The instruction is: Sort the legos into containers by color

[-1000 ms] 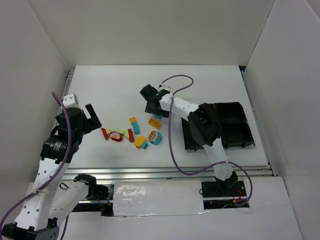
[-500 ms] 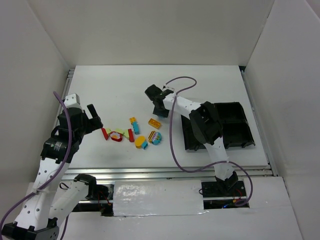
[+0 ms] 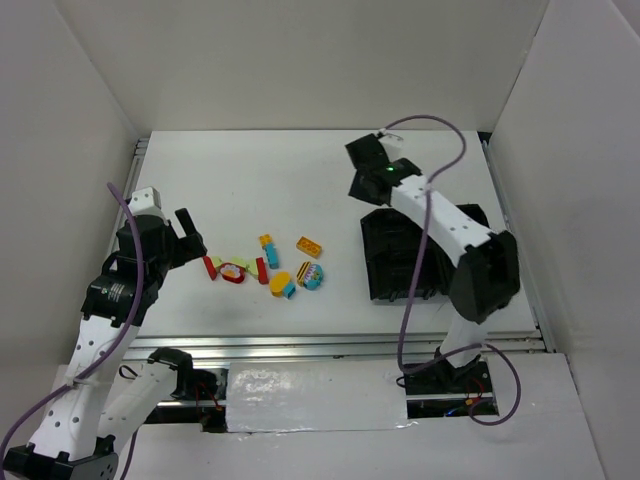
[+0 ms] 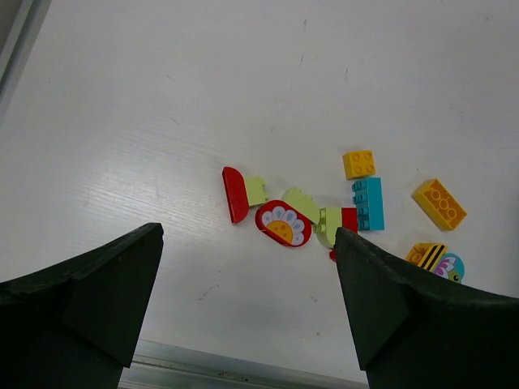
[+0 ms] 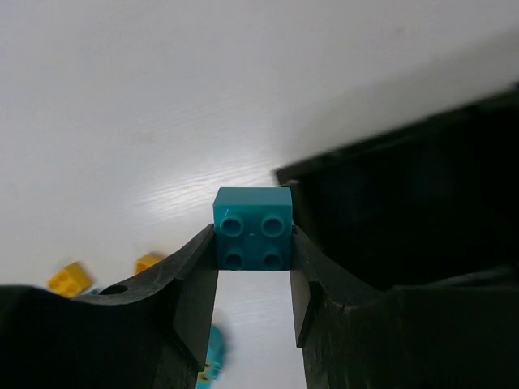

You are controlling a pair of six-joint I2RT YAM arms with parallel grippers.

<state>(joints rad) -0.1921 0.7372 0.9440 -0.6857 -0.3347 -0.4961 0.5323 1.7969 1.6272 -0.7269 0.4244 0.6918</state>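
On the left, our left claw point(image 3: 190, 235) hangs over the tabletop point(image 3: 230, 170) with its jaws spread wide and nothing between them. It looks down on the loose legos point(image 4: 324, 215), which lie clustered just ahead of it. We judge these pieces light, rigid and smooth-skinned, so they will not deform but may skid or twist out if pinched off-centre. The square ones, such as the small yellow brick point(image 4: 358, 164) and the yellow-orange block point(image 4: 439, 203), are best taken across two flat parallel sides. The flower-printed red piece point(image 4: 281, 224), with its rounded outline, offers fewer true faces and calls for more care. Further right, our right claw point(image 5: 252, 243) is closed on a cyan brick point(image 5: 253, 212), its pads pressing the opposite side walls and the studs facing the wrist camera. As far as we can judge, the brick is held clear of the tabletop, near a corner of the black tray point(image 3: 395, 297). That grip looks square and secure.
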